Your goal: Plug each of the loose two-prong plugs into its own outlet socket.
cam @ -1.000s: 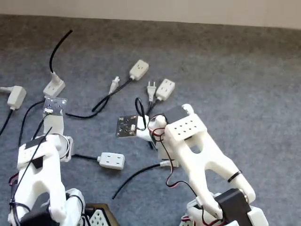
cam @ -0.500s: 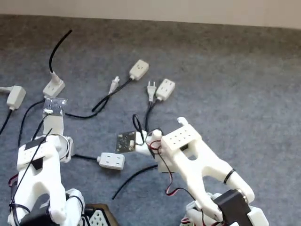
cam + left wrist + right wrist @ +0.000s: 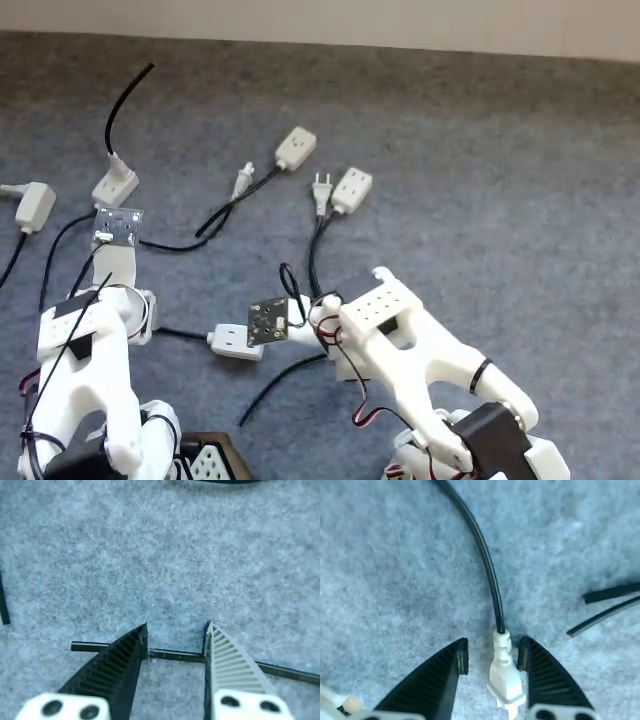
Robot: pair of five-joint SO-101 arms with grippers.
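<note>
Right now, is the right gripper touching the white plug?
Cannot tell. In the right wrist view the white plug lies between the right gripper's open fingers, a gap at one, none clear at the other.

A robot test bench in a plain indoor room.

I work at a counter [image 3: 520, 180] covered in flat grey felt-like carpet, with a pale, bare strip of wall [image 3: 400, 25] beyond its far edge. My white moulded-plastic left arm [image 3: 85, 370] and right arm [image 3: 420, 350] carry small bare circuit boards [image 3: 268, 319] and loose red and black wires [image 3: 365, 400], all left uncovered like a rig built for trials. Several small white plastic outlet blocks [image 3: 296, 147] on thin black cords [image 3: 125, 95] lie loose across the felt.
</note>
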